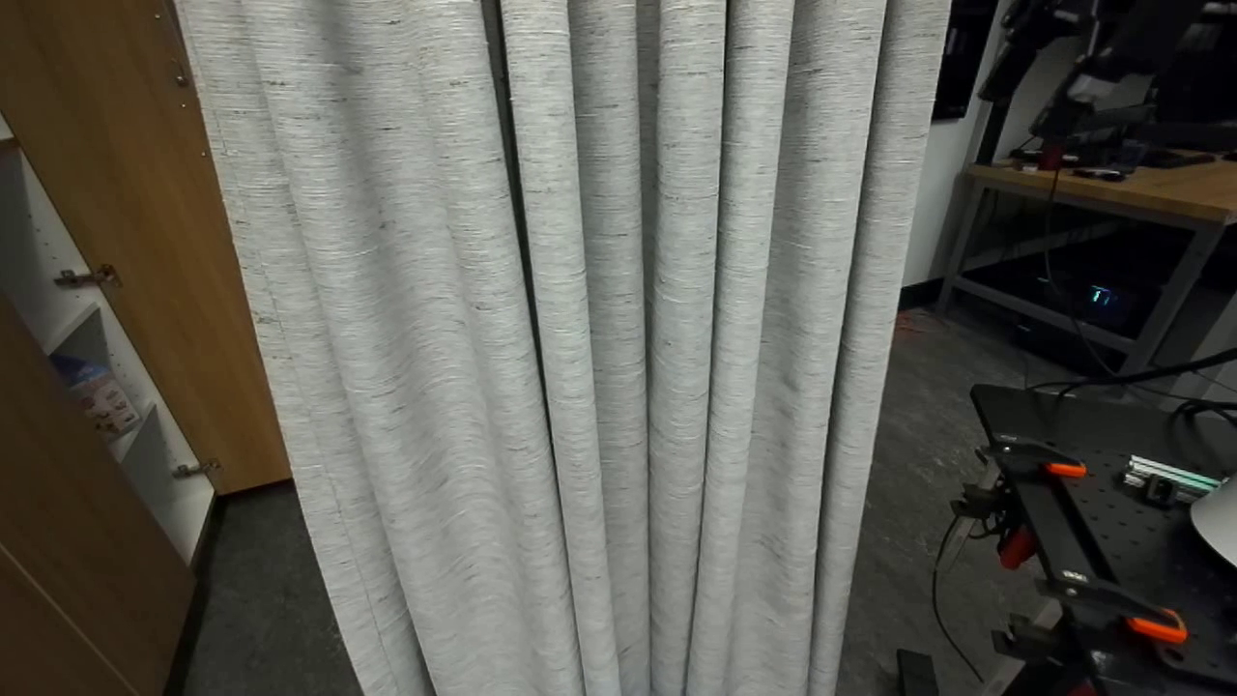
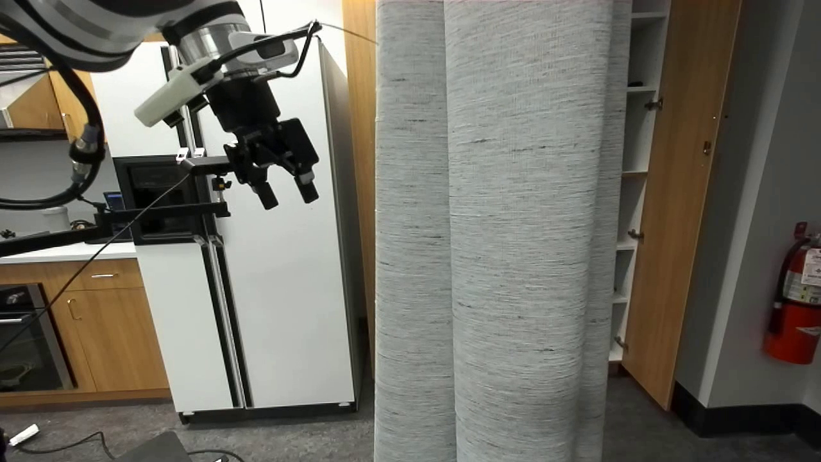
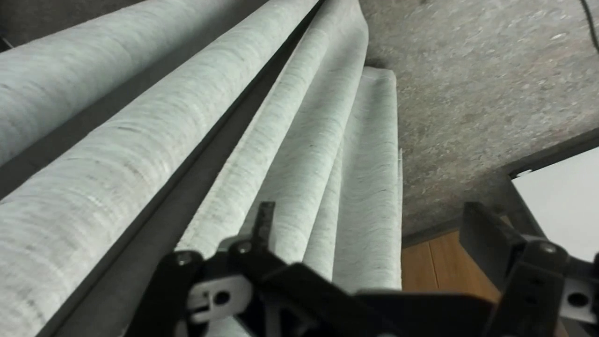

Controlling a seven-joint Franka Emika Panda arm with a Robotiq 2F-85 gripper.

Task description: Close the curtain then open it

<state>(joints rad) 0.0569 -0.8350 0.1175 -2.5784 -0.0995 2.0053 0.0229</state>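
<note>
The curtain is a tall light grey drape with deep vertical folds. It shows in both exterior views and runs off the top and bottom of the picture. My gripper is left of the curtain in that exterior view, pointing down, with a gap to the fabric. In the wrist view the gripper has its fingers wide apart with nothing between the tips. There the left finger overlaps folds of the curtain, and the curtain's edge lies between the fingers, beyond the tips. The gripper does not show in the other exterior picture.
A white fridge stands behind the arm. A wooden cabinet with an open door stands beyond the curtain, and a red fire extinguisher is on the wall. A black worktable with orange clamps is beside the curtain.
</note>
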